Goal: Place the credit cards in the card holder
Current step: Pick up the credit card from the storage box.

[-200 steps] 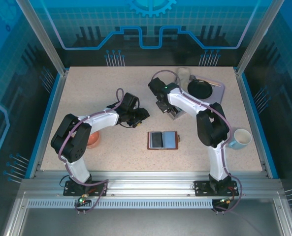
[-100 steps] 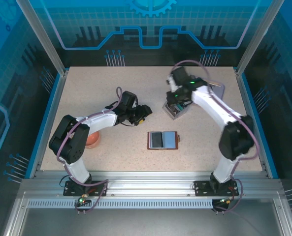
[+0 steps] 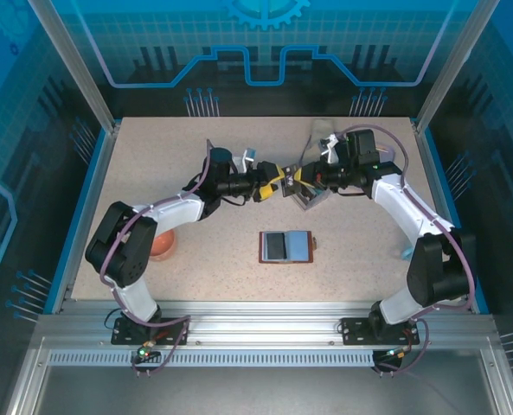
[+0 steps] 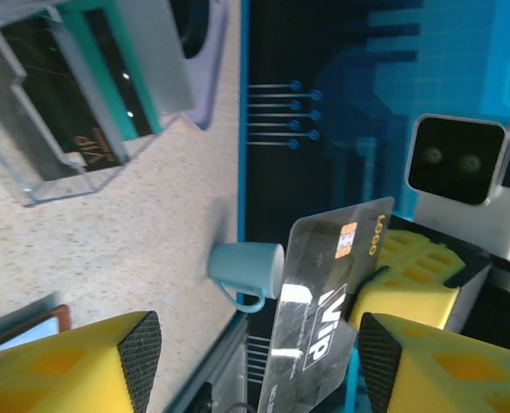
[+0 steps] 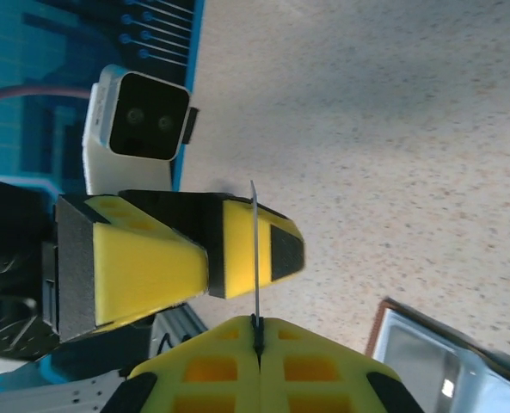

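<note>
Grey card [image 4: 319,323] in right jaws' grip, apparently between parted left jaws.

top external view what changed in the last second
Right gripper rose from the clear plastic tray and turned to point left, shut on a dark glossy VIP credit card. Left gripper reached right to meet it, jaws opening around the card. The open brown leather card holder stayed put.

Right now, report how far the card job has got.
Done: card holder lies open, nothing clearly filed. In hand: right pincer clamps a VIP card midair, open left pincer around it. Left: pocket it, plus the cards in the clear tray.
</note>
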Motion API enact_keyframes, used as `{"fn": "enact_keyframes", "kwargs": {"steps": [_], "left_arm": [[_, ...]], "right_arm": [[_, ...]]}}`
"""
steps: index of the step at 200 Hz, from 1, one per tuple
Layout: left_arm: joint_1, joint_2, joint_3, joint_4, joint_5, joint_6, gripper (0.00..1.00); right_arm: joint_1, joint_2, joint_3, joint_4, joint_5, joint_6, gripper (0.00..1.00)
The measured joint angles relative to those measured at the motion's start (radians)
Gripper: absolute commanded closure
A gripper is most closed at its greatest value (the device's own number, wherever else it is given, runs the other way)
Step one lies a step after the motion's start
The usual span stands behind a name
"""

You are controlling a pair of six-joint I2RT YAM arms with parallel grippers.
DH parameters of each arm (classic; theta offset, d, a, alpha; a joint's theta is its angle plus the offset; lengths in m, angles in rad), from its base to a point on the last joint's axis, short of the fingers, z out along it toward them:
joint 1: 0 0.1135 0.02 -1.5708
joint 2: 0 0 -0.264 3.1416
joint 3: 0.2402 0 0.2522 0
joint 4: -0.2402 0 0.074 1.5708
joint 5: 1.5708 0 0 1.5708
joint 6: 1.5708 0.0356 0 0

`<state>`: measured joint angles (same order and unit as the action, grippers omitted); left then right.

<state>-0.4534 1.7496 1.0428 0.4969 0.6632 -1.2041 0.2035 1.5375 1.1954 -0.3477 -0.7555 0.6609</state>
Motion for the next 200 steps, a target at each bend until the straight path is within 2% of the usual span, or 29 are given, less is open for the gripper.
{"fn": "enact_keyframes", "kwargs": {"steps": [33,65,80,145,182,200], "left_arm": [[-0.001,0.000,0.005,0.069,0.060,-0.030,0.55],[-0.001,0.000,0.006,0.130,0.093,-0.061,0.76],[-0.001,0.000,0.005,0.129,0.094,-0.070,0.81],[-0.003,-0.010,-0.019,0.082,0.093,-0.043,0.89],[-0.004,-0.019,-0.019,0.050,0.088,-0.023,0.83],[-0.004,-0.023,-0.020,0.046,0.087,-0.024,0.89]], "right_arm": [[-0.002,0.000,-0.019,0.079,-0.068,0.066,0.99],[-0.002,0.002,-0.020,0.079,-0.076,0.072,0.96],[-0.006,0.003,-0.020,0.072,-0.076,0.069,0.96],[-0.014,0.006,-0.067,0.073,-0.091,0.065,0.99],[-0.015,0.006,-0.071,0.073,-0.090,0.066,1.00],[-0.015,0.006,-0.082,0.074,-0.087,0.066,0.97]]}}
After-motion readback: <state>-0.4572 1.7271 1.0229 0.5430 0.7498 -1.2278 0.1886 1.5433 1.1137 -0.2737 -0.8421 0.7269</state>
